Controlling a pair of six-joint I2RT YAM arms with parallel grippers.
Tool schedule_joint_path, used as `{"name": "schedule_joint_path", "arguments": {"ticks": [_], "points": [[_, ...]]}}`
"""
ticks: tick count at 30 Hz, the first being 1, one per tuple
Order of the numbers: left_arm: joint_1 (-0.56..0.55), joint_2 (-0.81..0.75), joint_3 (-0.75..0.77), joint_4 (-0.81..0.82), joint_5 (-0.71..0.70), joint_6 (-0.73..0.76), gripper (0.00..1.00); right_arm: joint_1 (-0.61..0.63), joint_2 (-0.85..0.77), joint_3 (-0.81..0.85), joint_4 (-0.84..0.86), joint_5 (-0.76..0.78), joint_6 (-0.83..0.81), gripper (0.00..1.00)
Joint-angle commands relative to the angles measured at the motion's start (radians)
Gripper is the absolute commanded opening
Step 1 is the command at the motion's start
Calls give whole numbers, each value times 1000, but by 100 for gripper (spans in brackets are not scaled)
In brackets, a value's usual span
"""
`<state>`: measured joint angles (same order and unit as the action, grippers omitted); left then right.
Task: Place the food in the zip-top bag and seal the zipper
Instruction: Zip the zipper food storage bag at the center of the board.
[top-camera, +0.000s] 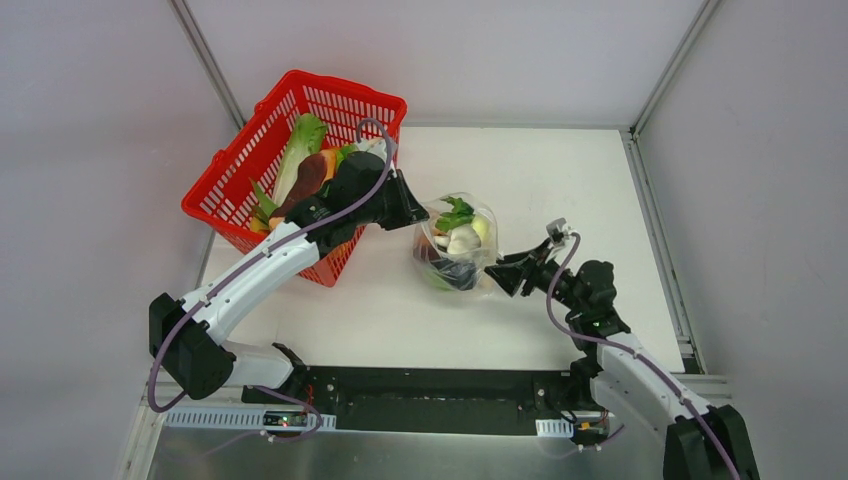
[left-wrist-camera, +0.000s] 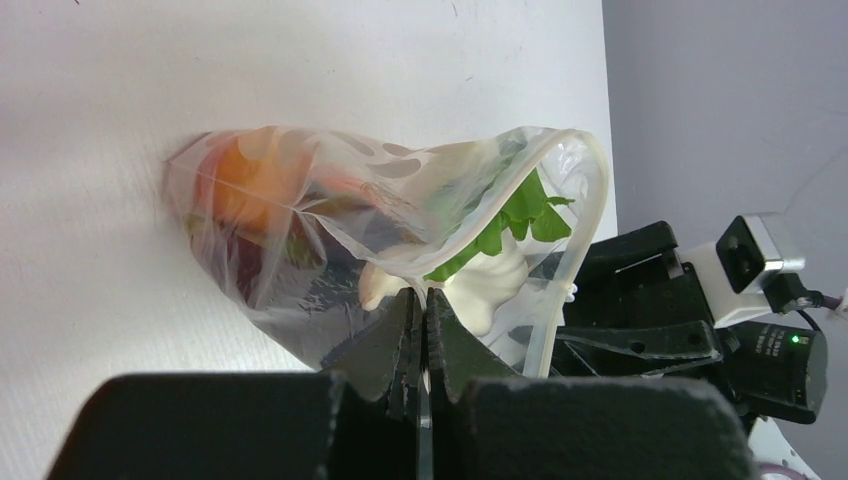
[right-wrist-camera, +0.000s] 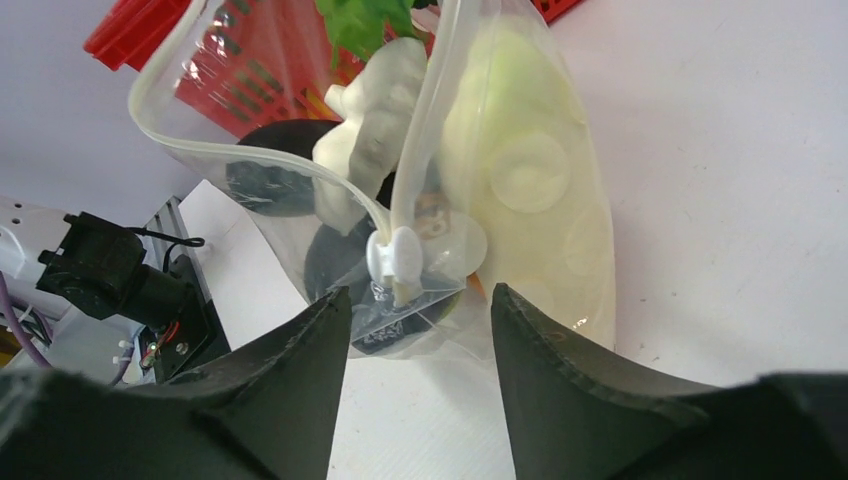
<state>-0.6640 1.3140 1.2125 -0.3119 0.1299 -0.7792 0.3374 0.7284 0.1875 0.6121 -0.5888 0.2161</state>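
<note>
One clear, crinkly zip-top bag (top-camera: 458, 245) lies near the middle of the white surface (top-camera: 560, 180). It is glossy and bulging, with its mouth gaping toward your right arm. Through the film you can see the food:
- a green leafy piece (top-camera: 457, 213) poking out at the mouth
- a pale white garlic bulb just beside the leafy piece
- a round orange fruit (left-wrist-camera: 240, 180), blurred behind the plastic
- a dark eggplant (top-camera: 455, 275) low in the pouch

The zipper (right-wrist-camera: 440, 100) is a thick translucent strip looping around the open mouth. Its two sides are parted, and a small white slider (right-wrist-camera: 395, 255) sits at the end nearest your right arm.

Your left gripper (left-wrist-camera: 420, 305) has its jaws closed on the bag's rim, pinching the film. Your right gripper (right-wrist-camera: 418, 300) has its jaws spread, one to each side of the slider and not touching it.

Behind your left arm, a red mesh basket (top-camera: 345, 100) stands at the far left of the surface with more produce inside.
</note>
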Motion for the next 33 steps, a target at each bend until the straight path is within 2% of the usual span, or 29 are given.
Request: {"name": "schedule_joint_path", "arguments": {"ticks": [1, 6, 10, 13, 14, 19, 22, 27, 33], "points": [[14, -34, -5, 45, 21, -17, 0, 12, 99, -22, 305, -56, -41, 54], [14, -30, -9, 51, 25, -20, 0, 43, 162, -48, 494, -8, -13, 46], [14, -28, -14, 57, 27, -26, 0, 64, 195, -49, 510, 34, -43, 37], [14, -30, -13, 58, 27, -28, 0, 70, 199, -52, 506, 47, -55, 19], [14, -30, -11, 58, 28, -28, 0, 72, 197, -54, 503, 53, -57, 18], [14, -34, -14, 59, 27, -27, 0, 73, 130, -68, 459, 127, -78, 0], [14, -52, -17, 46, 7, -6, 0, 73, 45, -47, 375, 155, -90, 0], [14, -102, 3, -27, -56, 94, 0, 73, -110, 31, 135, 195, -150, 0], [14, -141, 38, -168, -154, 207, 0, 73, -161, 155, -67, 171, -184, 0]]}}
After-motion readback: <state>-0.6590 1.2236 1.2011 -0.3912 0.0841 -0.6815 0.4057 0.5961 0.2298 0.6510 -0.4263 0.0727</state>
